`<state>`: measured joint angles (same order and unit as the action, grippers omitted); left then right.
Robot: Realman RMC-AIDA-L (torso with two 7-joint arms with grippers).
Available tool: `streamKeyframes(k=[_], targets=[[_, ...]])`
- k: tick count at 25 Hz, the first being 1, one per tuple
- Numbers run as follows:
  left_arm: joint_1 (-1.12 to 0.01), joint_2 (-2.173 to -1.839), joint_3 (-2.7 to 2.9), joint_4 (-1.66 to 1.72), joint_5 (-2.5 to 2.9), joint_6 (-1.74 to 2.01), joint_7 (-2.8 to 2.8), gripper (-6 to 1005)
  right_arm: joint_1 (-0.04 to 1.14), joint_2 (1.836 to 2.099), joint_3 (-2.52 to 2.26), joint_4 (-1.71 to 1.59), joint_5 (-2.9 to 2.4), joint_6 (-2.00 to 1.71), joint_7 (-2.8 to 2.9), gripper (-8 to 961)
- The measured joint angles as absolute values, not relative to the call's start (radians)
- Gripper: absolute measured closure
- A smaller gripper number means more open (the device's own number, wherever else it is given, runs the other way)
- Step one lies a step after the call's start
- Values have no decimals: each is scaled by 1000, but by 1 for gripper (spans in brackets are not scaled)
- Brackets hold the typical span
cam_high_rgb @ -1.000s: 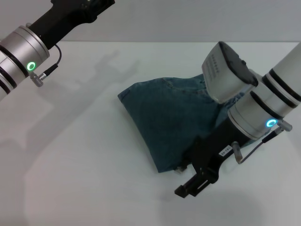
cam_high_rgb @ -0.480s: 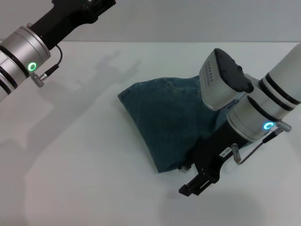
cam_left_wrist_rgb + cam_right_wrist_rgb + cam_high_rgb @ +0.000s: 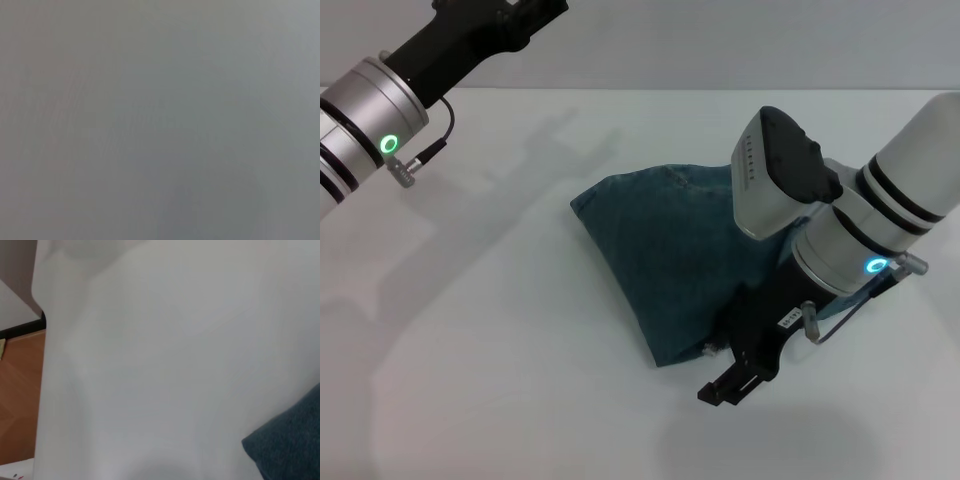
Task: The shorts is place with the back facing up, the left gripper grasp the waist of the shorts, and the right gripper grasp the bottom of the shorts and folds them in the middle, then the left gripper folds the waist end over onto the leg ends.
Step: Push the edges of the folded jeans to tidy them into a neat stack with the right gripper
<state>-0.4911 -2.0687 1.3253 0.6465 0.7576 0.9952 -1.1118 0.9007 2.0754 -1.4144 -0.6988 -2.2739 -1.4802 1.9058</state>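
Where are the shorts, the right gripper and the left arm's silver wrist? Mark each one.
shorts (image 3: 670, 260), head view, middle of the folded denim.
right gripper (image 3: 728, 385), head view, black claw tips.
left arm's silver wrist (image 3: 370, 110), head view, ringed cylinder.

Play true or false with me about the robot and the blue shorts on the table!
1. The shorts lie folded in a heap on the white table. True.
2. The left gripper is holding the shorts. False: the left arm is raised up at the far left, away from them.
3. The right gripper is beside the near edge of the shorts. True.
4. The shorts are red. False: they are blue denim.
5. The right gripper lifts the shorts high in the air. False: they rest on the table.
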Motion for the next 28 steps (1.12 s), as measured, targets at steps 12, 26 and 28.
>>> streamKeyframes(k=[12,26,28], targets=[[-483,-2069,1350,626,730,1006,-1106,153,900,2077,-1415,-712,-2257,-1400,1879,322],[-483,-2069,1350,610,725,1002,-1103,152,893,2079,-1416,-726,-2239,-1248,1875,323],[-484,-2069,1350,605,725,998,-1102,153,889,2079,-1416,-725,-2225,-1223,1875,323]])
